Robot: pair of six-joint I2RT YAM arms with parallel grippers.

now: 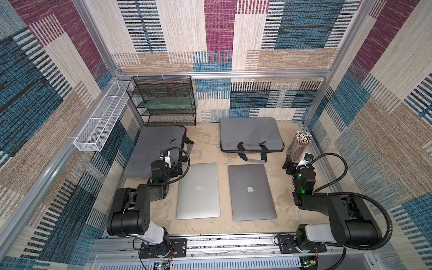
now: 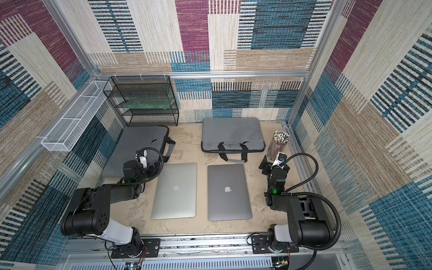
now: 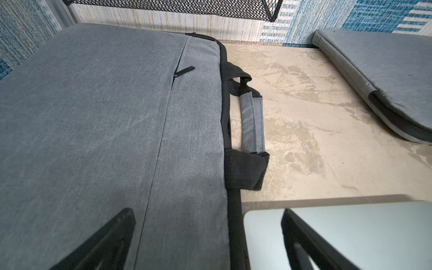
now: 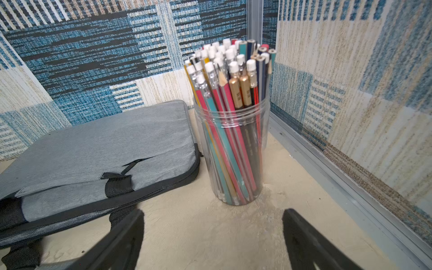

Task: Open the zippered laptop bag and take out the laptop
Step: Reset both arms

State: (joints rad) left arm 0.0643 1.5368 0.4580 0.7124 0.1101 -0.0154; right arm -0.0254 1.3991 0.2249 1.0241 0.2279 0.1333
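Worktop (image 1: 210,149): beige, mottled and scuffed, closed in on three sides.
Room: walls (image 1: 219,35) of woven patchwork in blue, plum, tan and cream, with an aluminium frame (image 1: 224,75) along the joins.
Silver laptop (image 1: 198,190): lid shut, flat on the worktop near the front. It is the landmark for the rest.
Dark laptop (image 1: 251,192): just right of the silver laptop, parallel to it, lid shut, a narrow gap between them.
Left bag (image 1: 154,149): grey, flat, behind and left of the silver laptop, handle (image 3: 252,121) on the side toward it.
Right bag (image 1: 250,134): grey, flat, behind and right of the silver laptop, handles toward the front.
Rack (image 1: 163,102): black mesh, far behind the silver laptop against the back wall, with a green sheet on a shelf.
Basket (image 1: 98,121): white mesh, on the left wall, well left of the silver laptop.
Jar (image 4: 233,149): clear, packed with pencils, far right of the silver laptop, just beside the right bag.
Left end effector (image 3: 208,224): spread, holding nothing, over the silver laptop's rear left corner and the left bag's edge.
Right end effector (image 4: 214,215): spread, holding nothing, far right of the silver laptop, facing the jar, with the right bag to one side.
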